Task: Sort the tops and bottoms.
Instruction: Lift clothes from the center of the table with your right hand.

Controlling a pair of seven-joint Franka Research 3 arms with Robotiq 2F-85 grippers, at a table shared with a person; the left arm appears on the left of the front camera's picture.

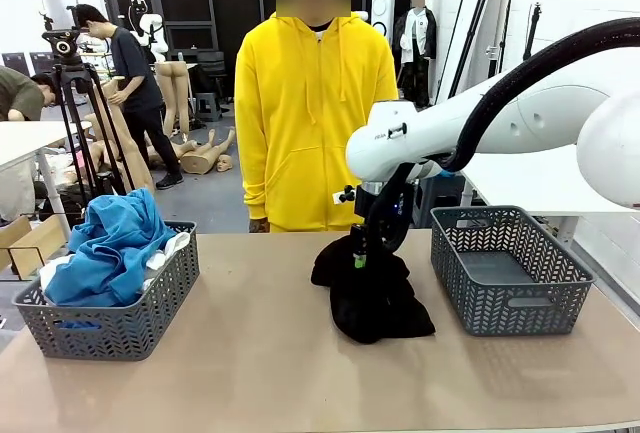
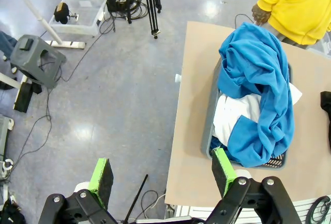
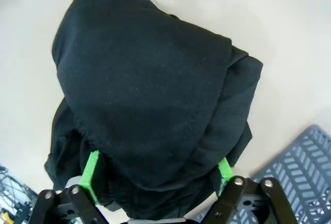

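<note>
I've got the right gripper (image 1: 358,253) down on the black bottoms (image 1: 372,293), which sit in a heap on the table (image 1: 260,363) near its middle, just left of the empty grey basket (image 1: 508,269) on the right side. In the right wrist view the bottoms (image 3: 150,105) bulge up between the two green pads (image 3: 91,175), the jaws standing wide on either side of the cloth, so I read it as open around the heap, with the pads at the fabric's edges; I can't say from here whether they press it. A corner of that right basket (image 3: 305,167) shows at the lower right of this view. Over on the left, the other grey basket (image 1: 110,325) holds the tops (image 1: 110,248): blue cloth piled high with a white piece tucked under it. My left gripper (image 2: 163,175) hangs open and holding nothing, above the floor just off the table's edge, beside that left basket, and from it I see the blue tops (image 2: 258,94) draped over the white one. A person in a yellow hooded sweatshirt (image 1: 312,123) stands at the far side of the table, behind the bottoms.
</note>
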